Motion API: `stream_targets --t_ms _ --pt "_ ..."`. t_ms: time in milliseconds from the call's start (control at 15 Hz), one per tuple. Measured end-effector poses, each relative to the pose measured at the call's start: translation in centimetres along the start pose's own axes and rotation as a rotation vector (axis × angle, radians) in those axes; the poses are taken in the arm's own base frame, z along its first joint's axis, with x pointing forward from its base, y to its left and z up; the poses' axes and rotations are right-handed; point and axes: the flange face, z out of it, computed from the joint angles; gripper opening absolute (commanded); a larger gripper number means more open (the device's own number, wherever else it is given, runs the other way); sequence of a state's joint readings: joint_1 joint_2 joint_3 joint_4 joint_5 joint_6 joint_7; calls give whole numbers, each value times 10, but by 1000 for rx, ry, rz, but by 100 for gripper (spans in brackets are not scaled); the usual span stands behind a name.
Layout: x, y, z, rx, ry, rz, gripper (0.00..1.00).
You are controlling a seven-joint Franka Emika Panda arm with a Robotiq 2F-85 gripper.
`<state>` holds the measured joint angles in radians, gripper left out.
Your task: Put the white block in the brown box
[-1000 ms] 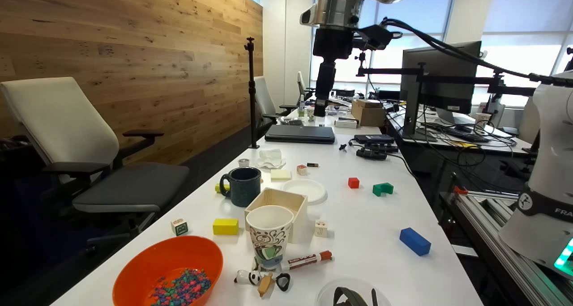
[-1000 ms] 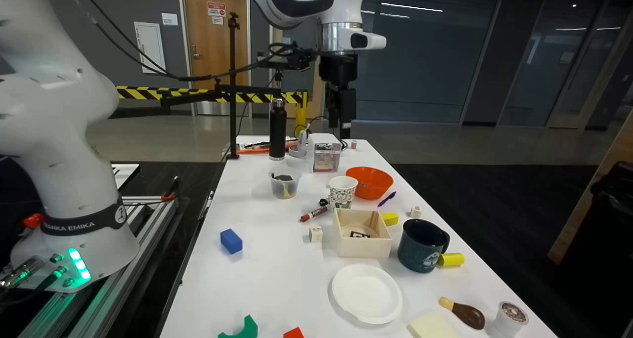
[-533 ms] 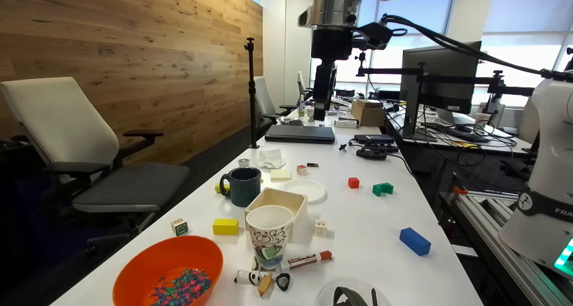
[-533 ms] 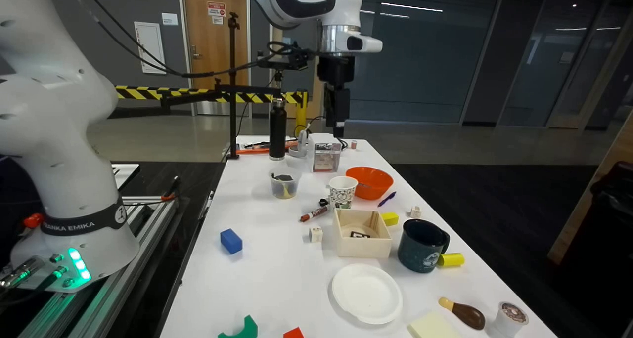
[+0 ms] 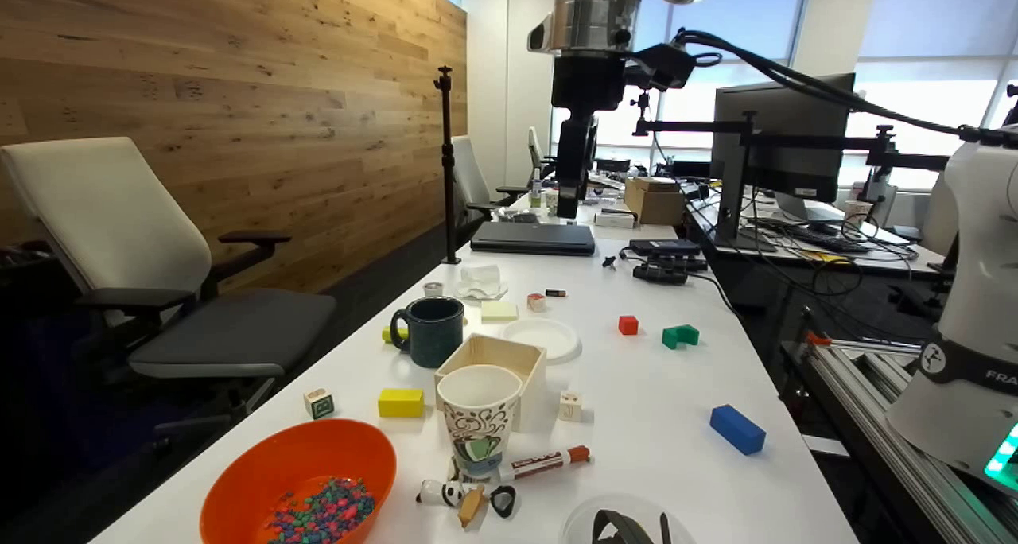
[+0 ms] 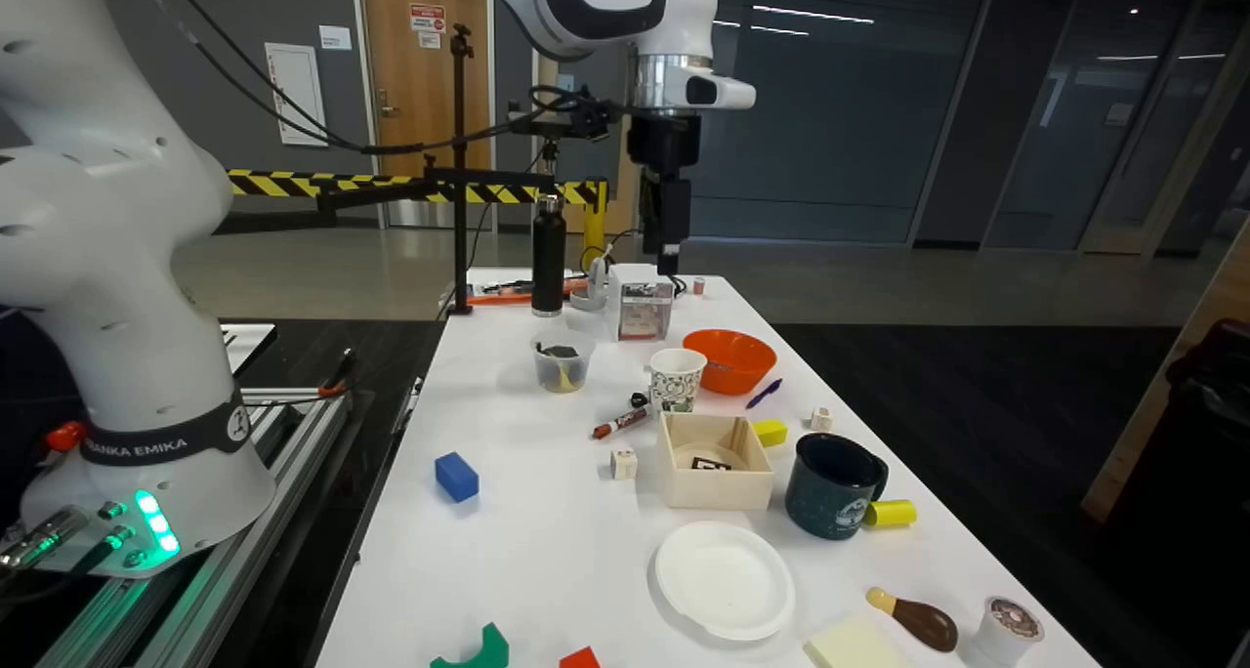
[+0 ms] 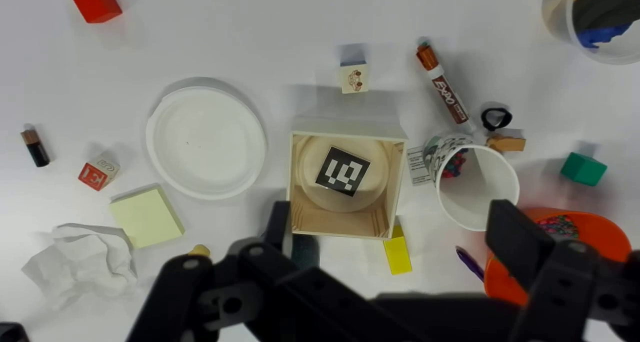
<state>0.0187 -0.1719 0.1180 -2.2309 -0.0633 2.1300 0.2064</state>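
Note:
The pale white block point(image 5: 570, 406) with printed faces stands on the table beside the light tan box. It also shows in an exterior view point(image 6: 623, 464) and in the wrist view point(image 7: 354, 77), with a car picture on its face. The brown box is a pale tan, open-topped box point(image 5: 515, 385), also in an exterior view point(image 6: 718, 492) and the wrist view point(image 7: 345, 228). Inside it lies a round pale piece with a black-and-white marker. My gripper point(image 7: 390, 219) is open and empty, high above the table; it shows in both exterior views point(image 5: 569, 202) point(image 6: 668, 258).
A paper cup point(image 5: 479, 417) stands against the box, with a dark mug point(image 6: 836, 485) and a yellow block point(image 5: 401, 403) close by. A white plate point(image 6: 725, 580), an orange bowl point(image 6: 729, 361), a marker point(image 7: 445, 89) and a blue block point(image 6: 456, 477) lie around. Other letter blocks point(image 5: 319, 403) point(image 7: 99, 172) are on the table.
My gripper has shifted slightly left in both exterior views and has turned and lowered a little. The block, the box and the other objects have not moved.

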Motion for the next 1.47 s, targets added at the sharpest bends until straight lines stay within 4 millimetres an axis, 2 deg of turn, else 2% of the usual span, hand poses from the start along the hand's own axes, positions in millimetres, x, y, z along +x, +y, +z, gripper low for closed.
stream_targets --t_ms 733,867,1200,1467 --pt "-31 3 64 1 -43 -42 100" --pt "-42 -4 78 6 -39 -56 100" --pt "-80 -35 111 9 -53 -82 100" --pt "-106 -39 129 8 -77 -81 100"
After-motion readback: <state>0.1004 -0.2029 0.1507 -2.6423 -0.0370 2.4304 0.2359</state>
